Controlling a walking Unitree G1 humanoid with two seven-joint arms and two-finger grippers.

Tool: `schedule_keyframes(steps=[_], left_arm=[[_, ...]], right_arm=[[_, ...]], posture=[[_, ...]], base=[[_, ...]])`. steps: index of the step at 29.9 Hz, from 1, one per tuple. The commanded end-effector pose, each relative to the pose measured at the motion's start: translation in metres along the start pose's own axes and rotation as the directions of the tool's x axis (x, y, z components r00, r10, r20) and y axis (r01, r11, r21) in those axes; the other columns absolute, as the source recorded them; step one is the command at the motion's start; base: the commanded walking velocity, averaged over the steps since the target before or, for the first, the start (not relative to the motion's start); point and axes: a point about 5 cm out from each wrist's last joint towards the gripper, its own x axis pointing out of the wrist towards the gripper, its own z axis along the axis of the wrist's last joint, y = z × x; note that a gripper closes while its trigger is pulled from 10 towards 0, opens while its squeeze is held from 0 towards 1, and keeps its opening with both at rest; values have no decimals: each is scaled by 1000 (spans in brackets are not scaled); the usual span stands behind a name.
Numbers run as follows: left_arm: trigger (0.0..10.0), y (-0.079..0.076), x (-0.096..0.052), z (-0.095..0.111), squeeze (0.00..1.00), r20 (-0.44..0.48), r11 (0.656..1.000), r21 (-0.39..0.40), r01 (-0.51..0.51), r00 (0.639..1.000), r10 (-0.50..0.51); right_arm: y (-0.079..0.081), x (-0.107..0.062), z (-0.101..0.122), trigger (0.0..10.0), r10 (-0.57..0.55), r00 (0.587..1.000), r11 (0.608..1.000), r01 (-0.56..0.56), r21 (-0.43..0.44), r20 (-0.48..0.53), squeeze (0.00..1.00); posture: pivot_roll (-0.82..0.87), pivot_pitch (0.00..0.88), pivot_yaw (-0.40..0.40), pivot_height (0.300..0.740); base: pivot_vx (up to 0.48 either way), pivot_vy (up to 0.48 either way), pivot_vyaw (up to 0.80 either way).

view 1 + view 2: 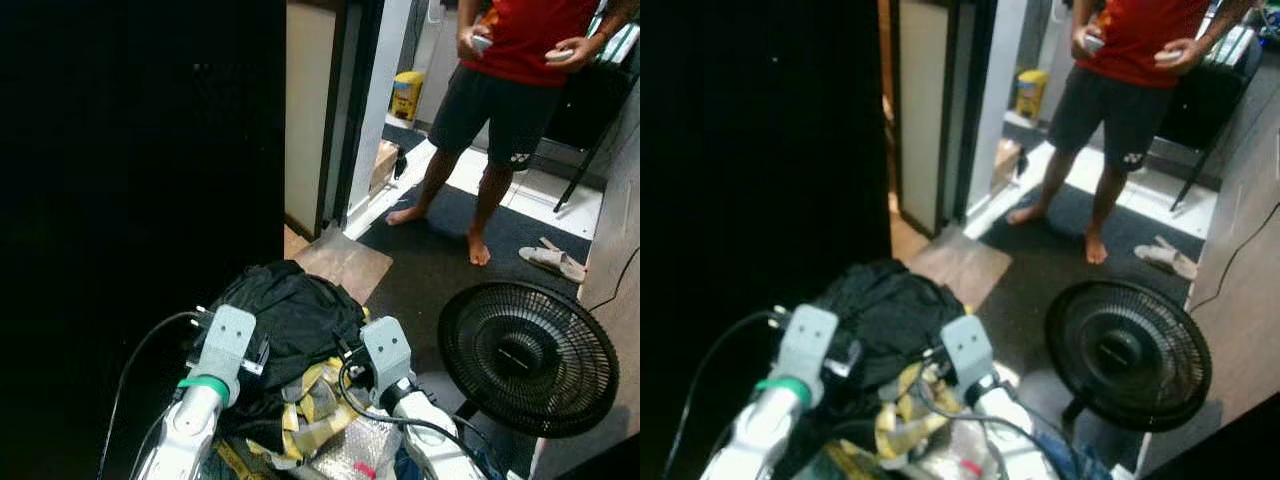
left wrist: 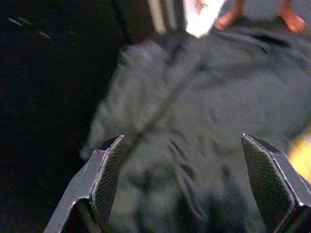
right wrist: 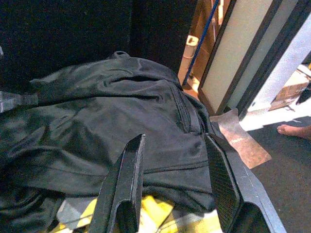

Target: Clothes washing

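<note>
A black garment lies heaped on top of a pile of laundry in front of me, with a yellow-and-grey cloth under its near edge. My left gripper hovers just above the garment, fingers spread wide with nothing between them. My right gripper sits over the garment's near right edge, its fingers apart and holding nothing. Both silver wrists reach in from below.
A black floor fan stands close at the right. A person in a red shirt and dark shorts stands barefoot on a dark mat near a doorway. A dark wall fills the left. Sandals lie at the far right.
</note>
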Motion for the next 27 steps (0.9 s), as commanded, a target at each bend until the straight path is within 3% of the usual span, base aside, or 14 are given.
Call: schedule_keyframes(steps=[1,6,11,14,17,21,23,27], left_arm=[[10000,-9,-4,-14,0,-61,998,19,67,996,-66],[10000,-10,-6,-18,0,-61,995,55,82,995,-78],[10000,8,6,-15,0,-16,987,144,-65,998,68],[10000,10,10,-16,0,-28,984,165,-67,997,73],[10000,10,14,-18,0,-92,981,195,16,996,2],[10000,11,14,-23,0,-152,983,165,76,987,-51],[10000,13,12,-29,0,-213,988,97,121,972,-98],[10000,15,9,-31,0,-228,988,44,148,964,-134]], right_arm=[[0,-4,-6,10000,-5,1000,1000,5,8,-22,0],[-4,-2,-5,10000,-22,999,1000,23,13,-24,0],[-11,11,1,10000,-23,999,999,25,28,-46,0],[-10,15,1,10000,-17,998,999,19,33,-54,0],[-1,25,6,10000,17,998,999,-15,28,-57,0],[2,29,8,10000,23,998,1000,-21,19,-64,0],[0,29,7,10000,19,997,1000,-18,11,-72,0],[-4,29,6,10000,9,997,1000,-9,2,-78,0]], posture=[[46,68,9,740],[48,85,9,740],[47,163,-2,740],[48,171,-3,740],[66,230,-8,740],[84,267,-7,740],[88,280,-6,740],[91,289,-7,740]], base=[[0,0,0],[0,0,0],[0,0,0],[0,0,0],[0,0,0],[0,0,0],[0,0,0],[0,0,0]])
